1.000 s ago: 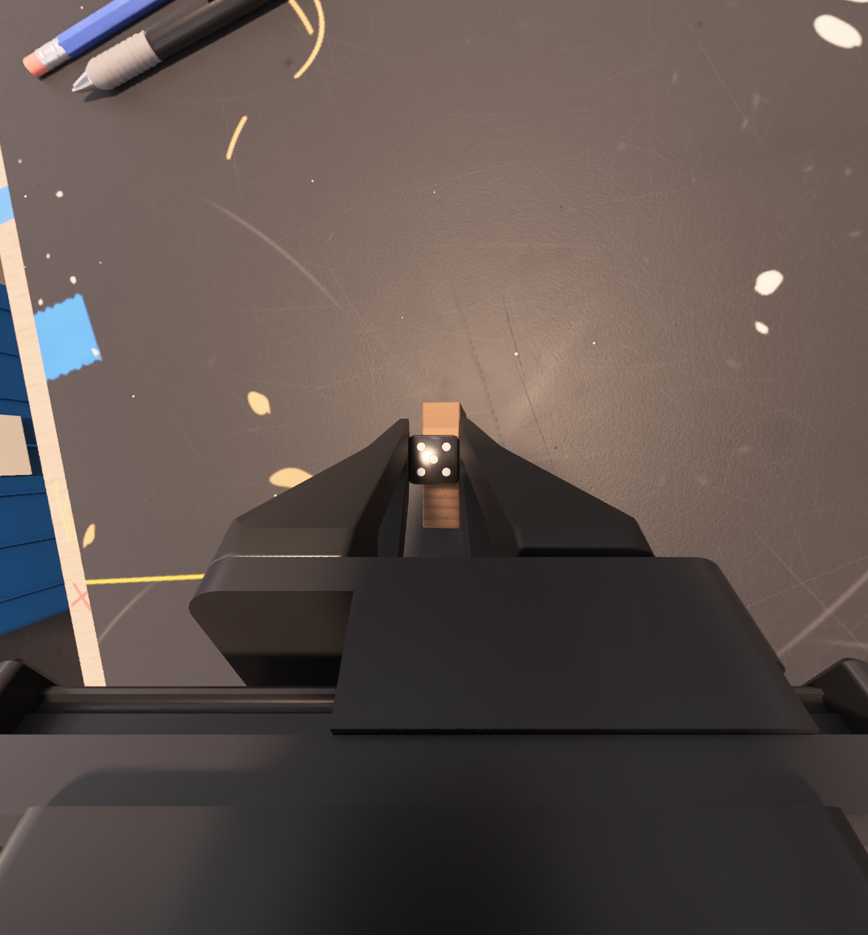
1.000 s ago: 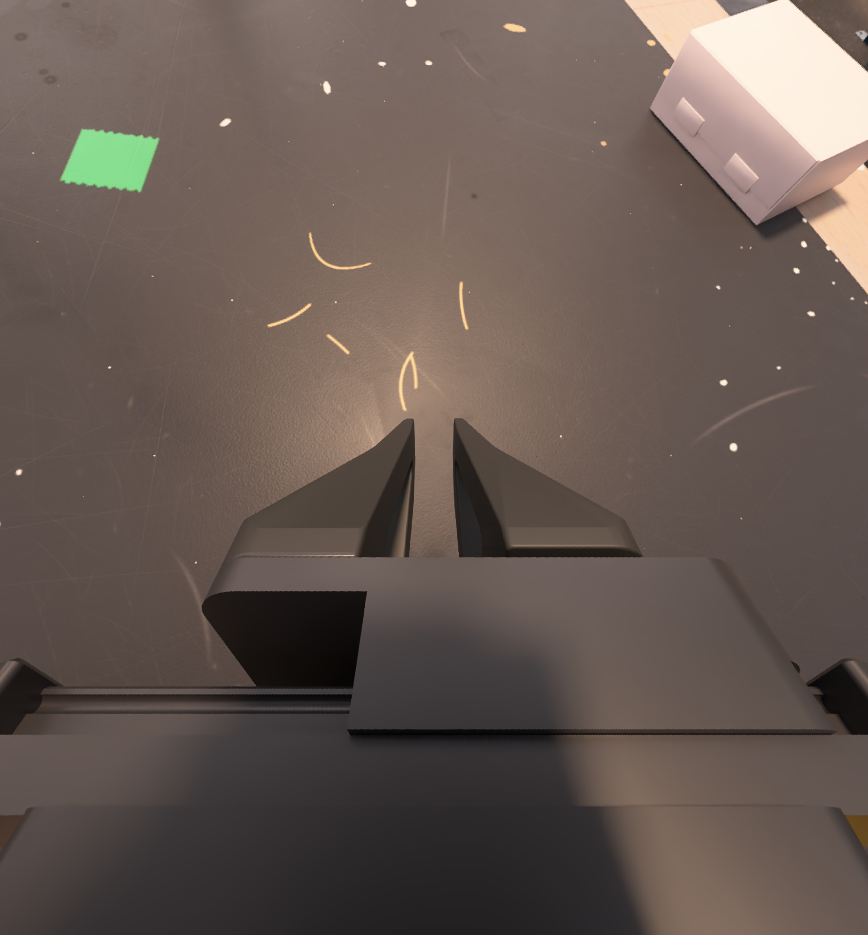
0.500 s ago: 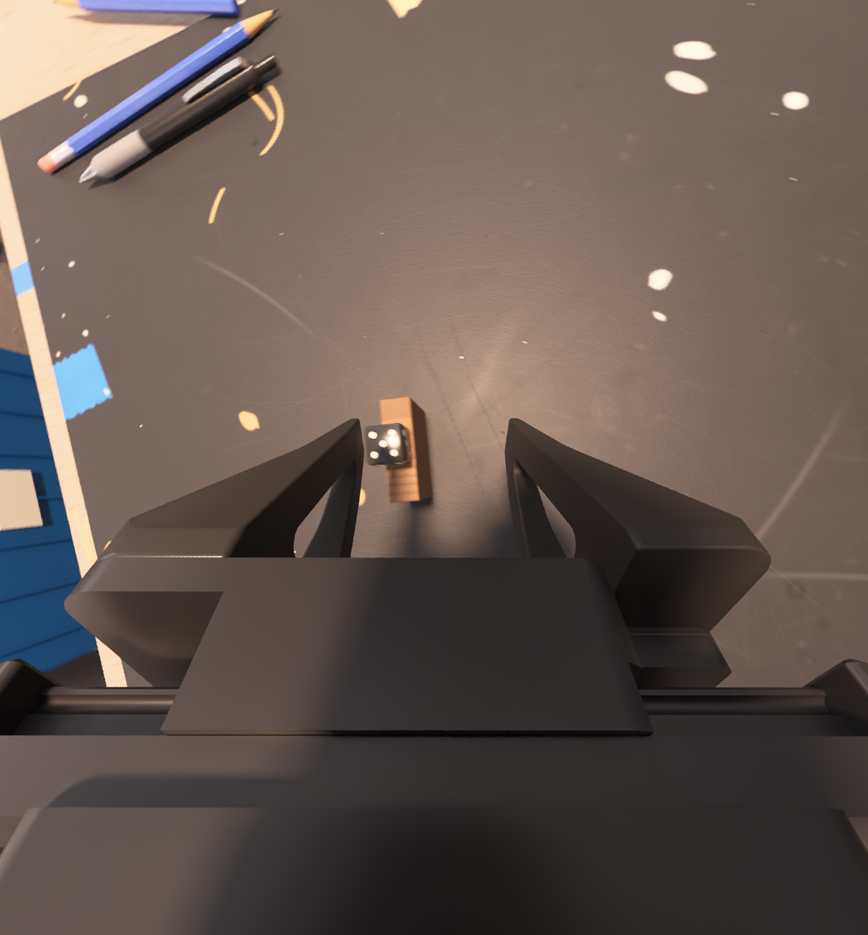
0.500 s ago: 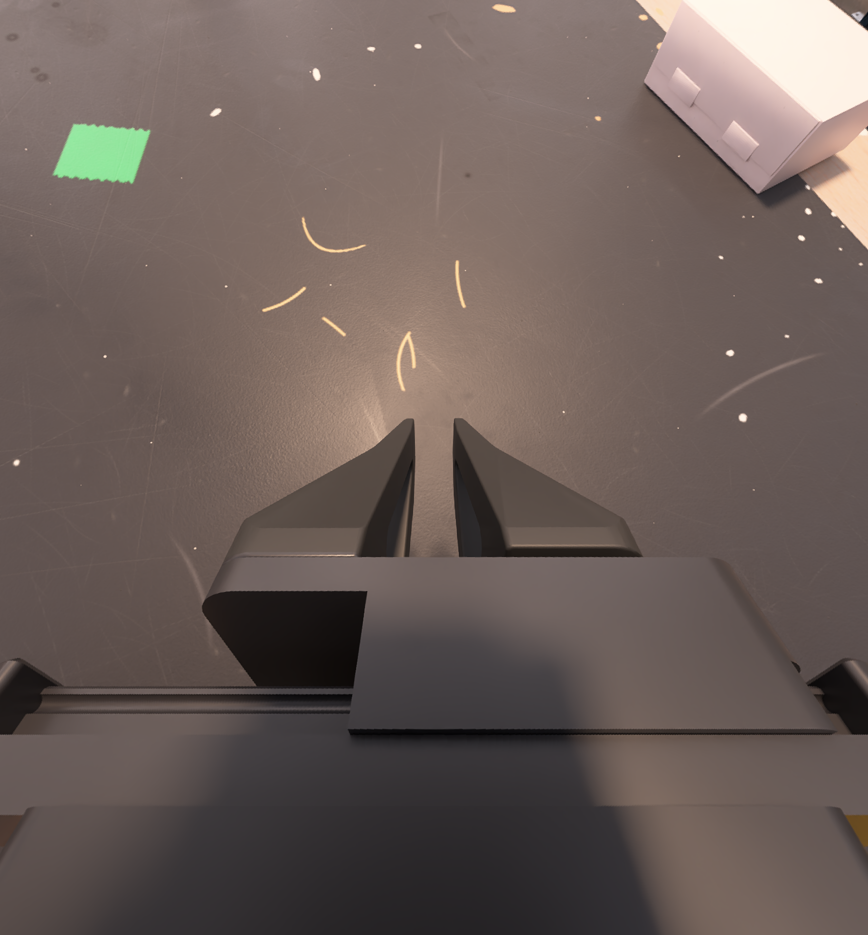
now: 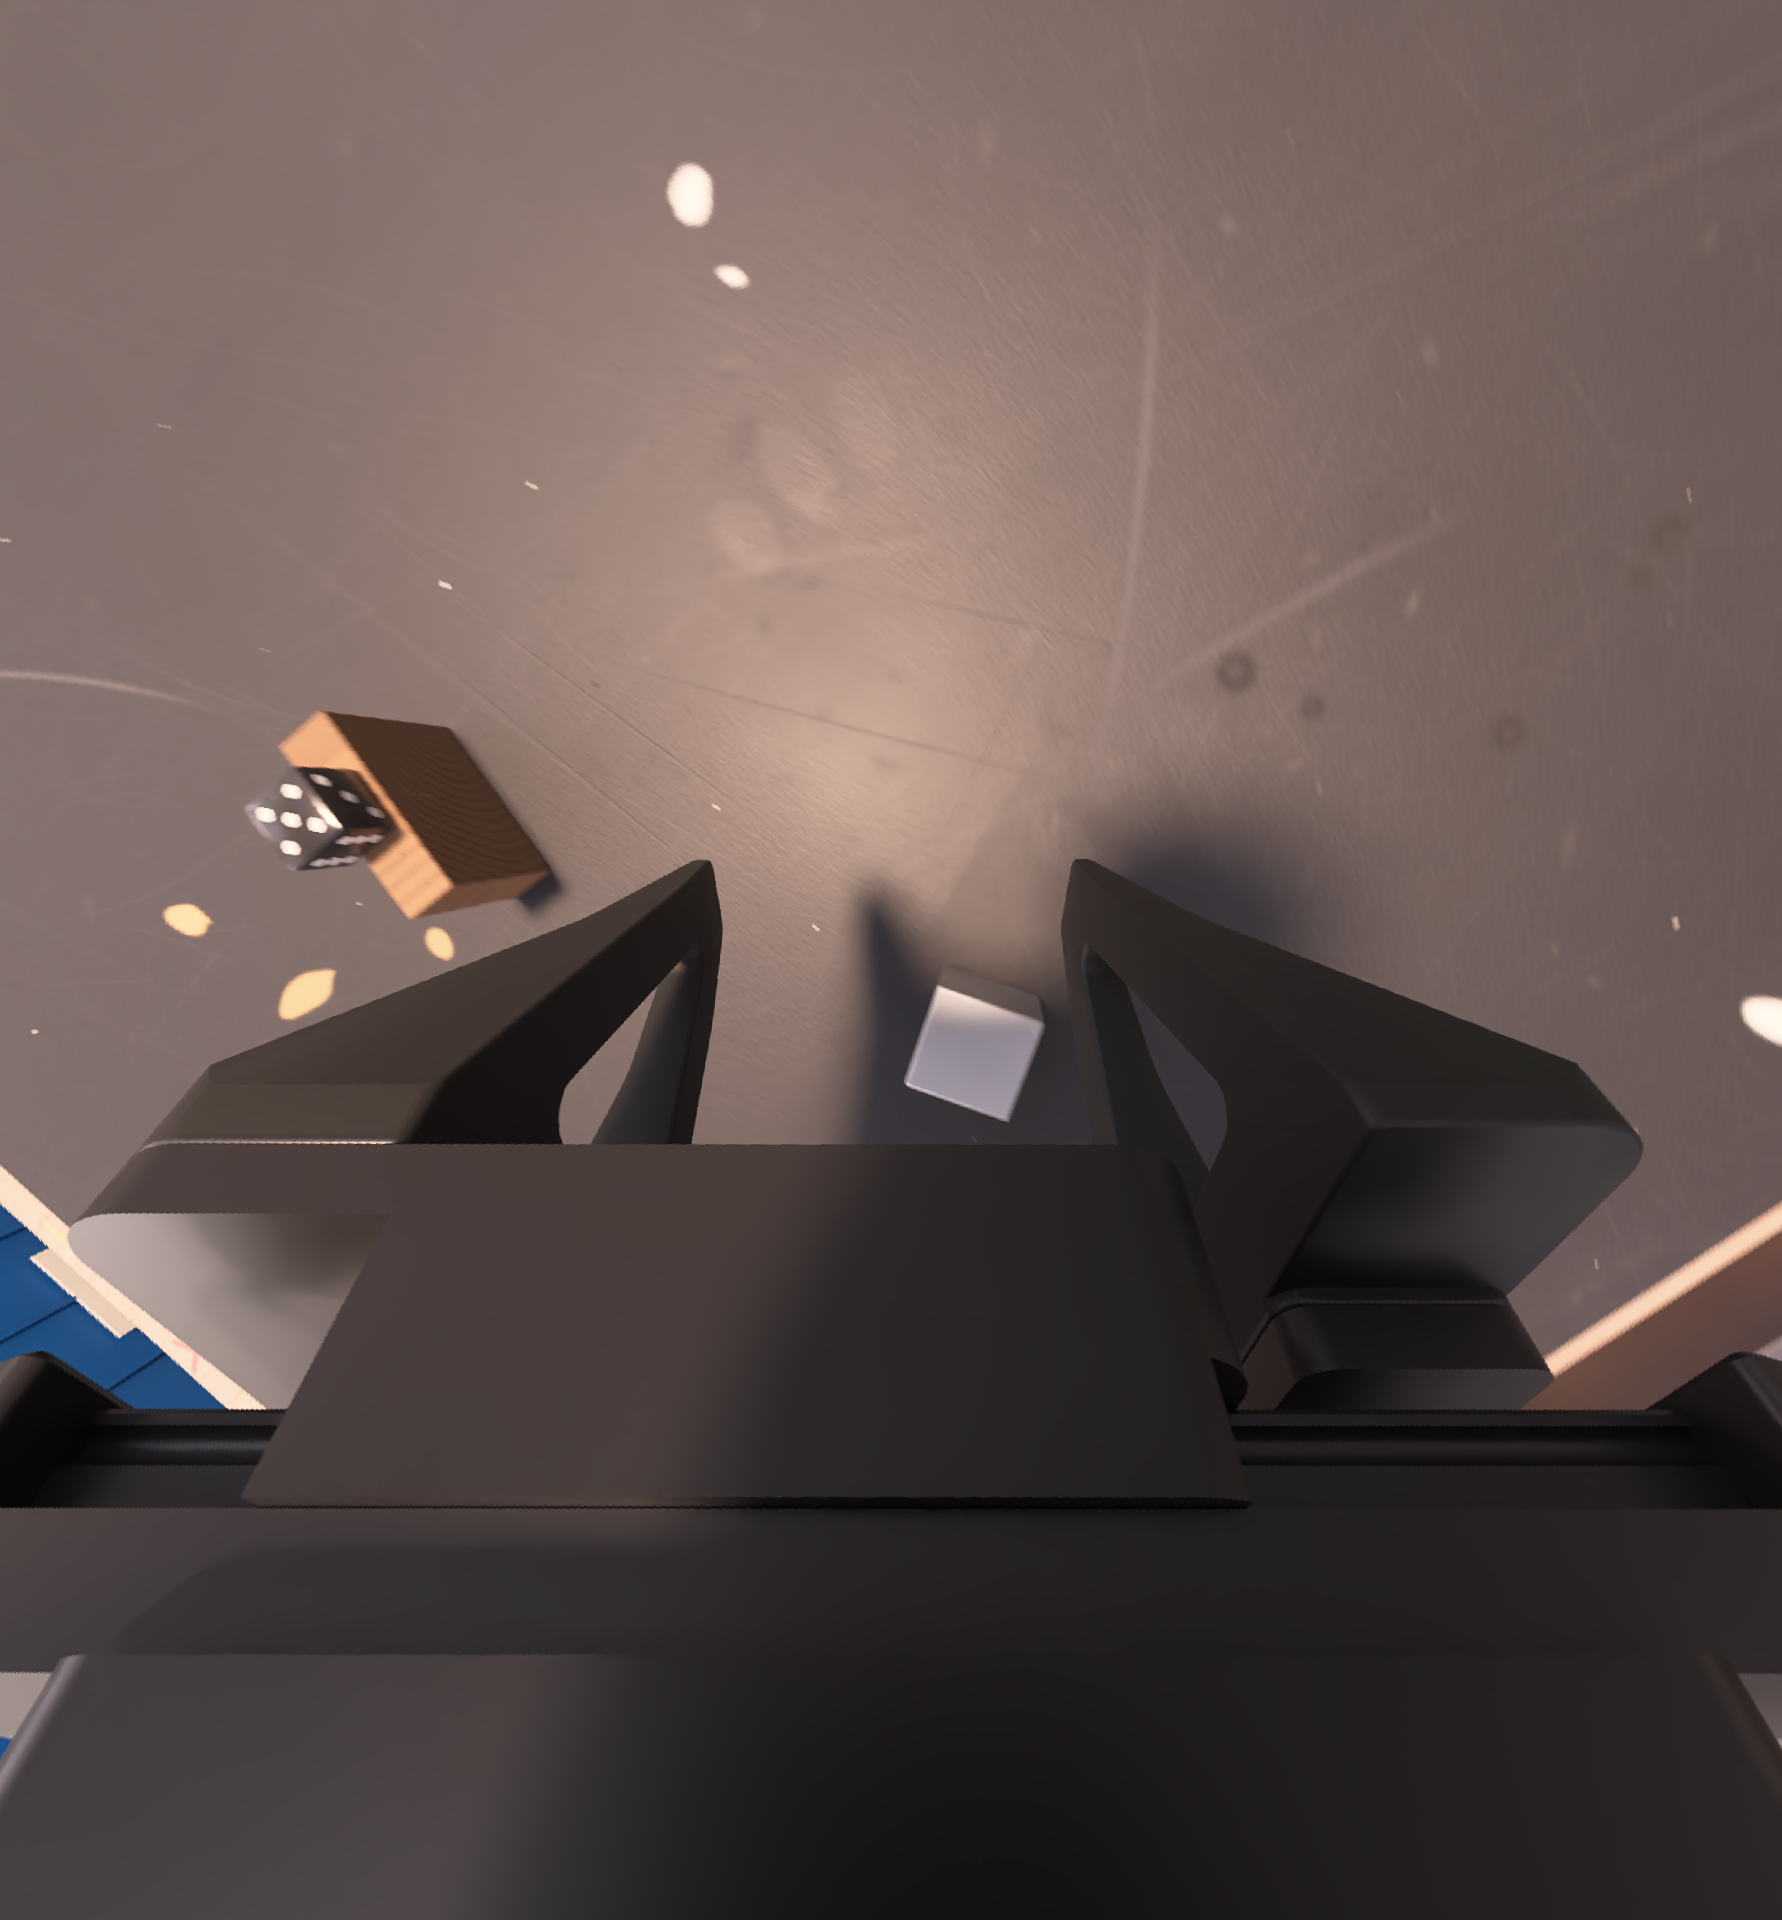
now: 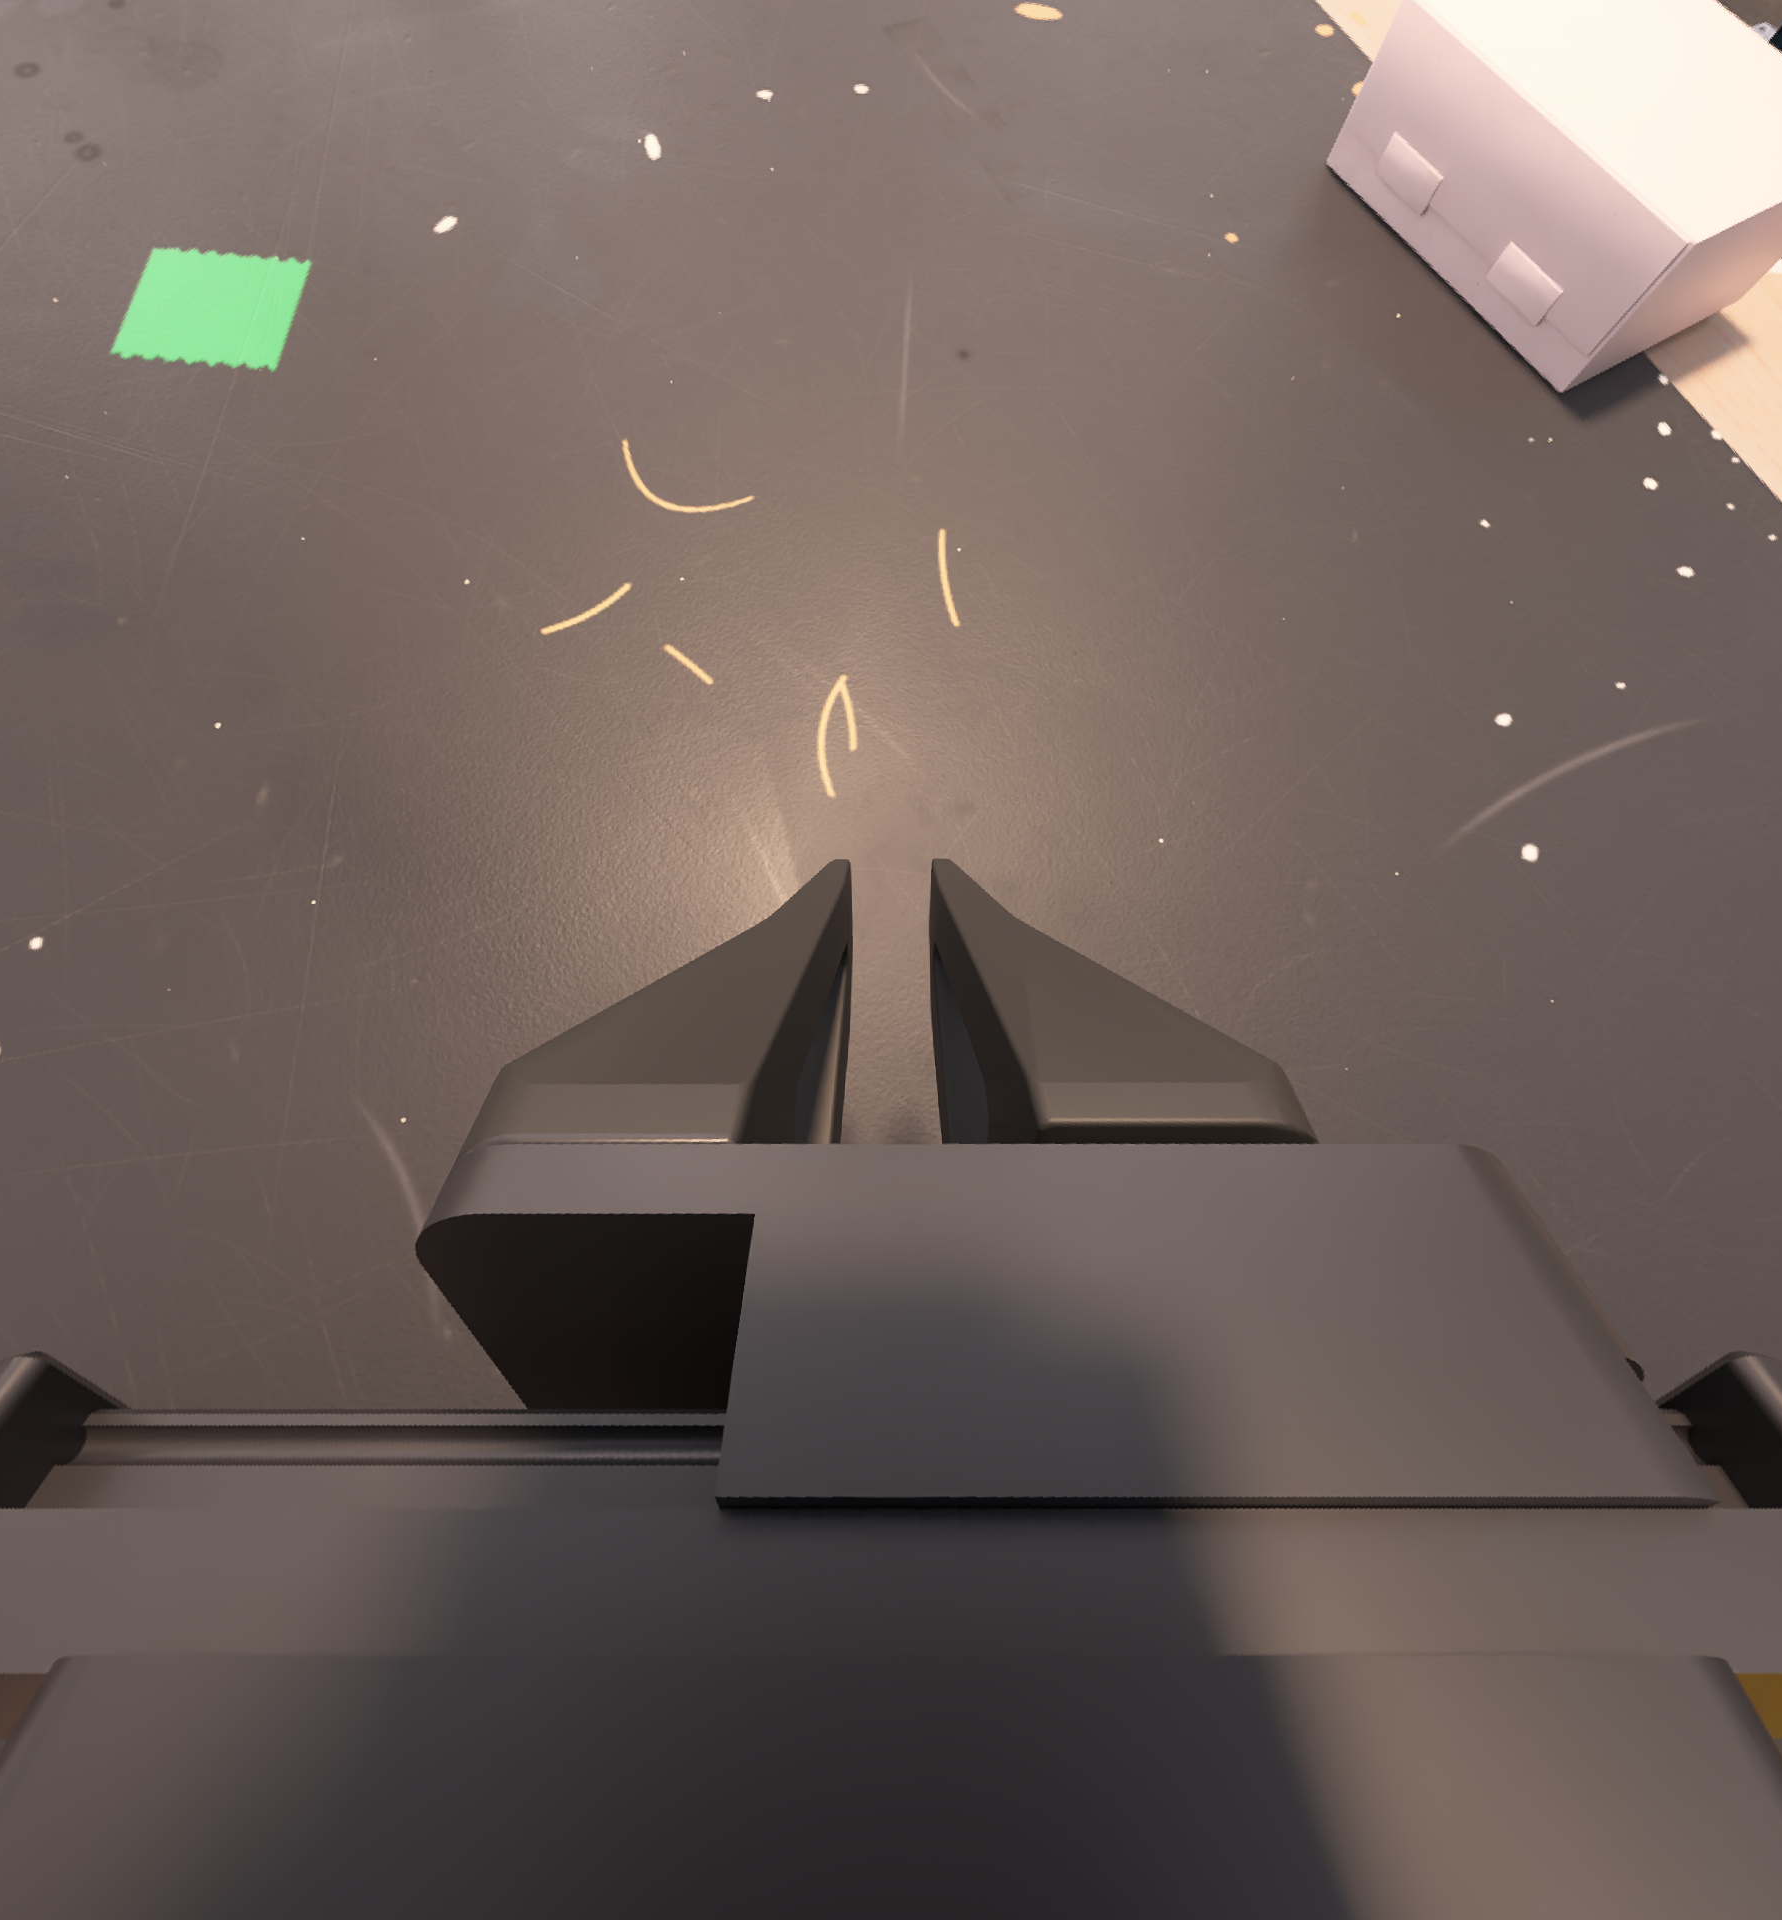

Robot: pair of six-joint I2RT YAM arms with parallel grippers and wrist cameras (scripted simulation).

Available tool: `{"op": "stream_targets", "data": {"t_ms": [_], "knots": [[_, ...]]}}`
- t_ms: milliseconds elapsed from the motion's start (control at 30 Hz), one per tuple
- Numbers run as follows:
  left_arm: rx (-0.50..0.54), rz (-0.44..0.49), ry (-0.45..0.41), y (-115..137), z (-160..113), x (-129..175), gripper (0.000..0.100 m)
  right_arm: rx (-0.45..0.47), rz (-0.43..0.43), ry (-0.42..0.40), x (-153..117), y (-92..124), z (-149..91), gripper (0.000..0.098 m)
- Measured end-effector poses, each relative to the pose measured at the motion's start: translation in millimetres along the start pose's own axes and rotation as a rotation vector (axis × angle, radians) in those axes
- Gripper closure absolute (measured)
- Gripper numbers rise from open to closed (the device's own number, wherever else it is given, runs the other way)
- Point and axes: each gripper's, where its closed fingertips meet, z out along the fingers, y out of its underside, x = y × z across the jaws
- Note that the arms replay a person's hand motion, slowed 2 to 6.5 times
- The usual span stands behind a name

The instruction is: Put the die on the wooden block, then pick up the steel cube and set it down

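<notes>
left gripper (image 5: 889,883): fingers spread wide, empty, above the dark mat (image 5: 970,416); steel cube (image 5: 973,1051) on the mat between them, nearer the right finger, touching neither. black die (image 5: 318,819) sits at the edge of the wooden block (image 5: 419,810), off to the left. right gripper (image 6: 890,878): fingers nearly together, holding nothing; green patch (image 6: 212,308) and white box (image 6: 1593,166) far off.

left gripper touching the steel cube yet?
Apart. Left wrist view: the steel cube sits on the mat between the open left gripper fingers, mat showing on both sides.
</notes>
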Motion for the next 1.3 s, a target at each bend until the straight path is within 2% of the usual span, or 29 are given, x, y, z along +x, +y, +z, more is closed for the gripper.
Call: {"op": "stream_targets", "data": {"t_ms": [167, 400, 567, 667, 867, 1300], "knots": [[-0.113, 0.086, 0.034, 22.9, 4.3, 17.4, 0.038, 0.0, 0.001, -0.001, -0.5, 0.3, 0.2, 0.0853], [-0.287, 0.183, 0.017, 57.4, 24.3, 19.7, 0.036, 0.001, -0.006, -0.013, -3.1, -2.3, 3.7, 0.0853], [-0.354, 0.282, -0.031, 66.2, 31.7, 16.2, 0.057, 0.002, -0.017, -0.022, -6.7, -6.4, 6.4, 0.0853], [-0.357, 0.326, -0.027, 64.5, 30.5, 18.3, 0.072, 0.0, -0.025, -0.021, -7.5, -8.4, 6.4, 0.0853], [-0.356, 0.374, 0.028, 54.5, 14.8, 22.8, 0.073, -0.004, -0.03, -0.018, -8.0, -10.7, 4.6, 0.0853], [-0.287, 0.395, 0.176, 5.7, -58.1, 9.7, 0.073, 0.0, -0.036, -0.012, -8.5, -16.2, 1.1, 0.0853]]}}
